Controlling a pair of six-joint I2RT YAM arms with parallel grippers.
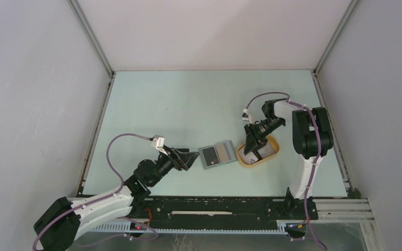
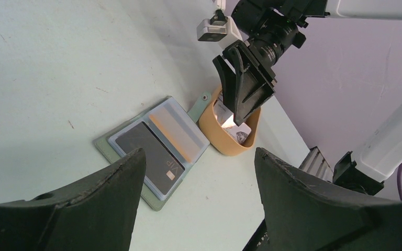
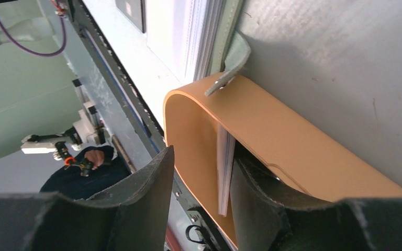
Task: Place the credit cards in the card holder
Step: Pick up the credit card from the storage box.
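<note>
The card holder (image 1: 217, 155) lies open and flat on the table, a black credit card (image 2: 149, 154) showing in its left slot. Its snap tab (image 3: 235, 57) rests on the rim of the tan tray (image 1: 272, 151). Pale credit cards (image 3: 224, 172) lie inside the tray. My right gripper (image 1: 250, 149) points down into the tray, open. One finger (image 3: 256, 198) is against the cards and the other (image 3: 146, 198) is inside the tray's rim, with a gap to the cards. My left gripper (image 1: 192, 158) hovers open just left of the card holder, nothing between its fingers.
The tan tray (image 2: 220, 136) sits right beside the card holder's right edge. White enclosure walls and metal frame posts (image 1: 91, 39) border the table. A black rail (image 1: 214, 206) runs along the near edge between the arm bases.
</note>
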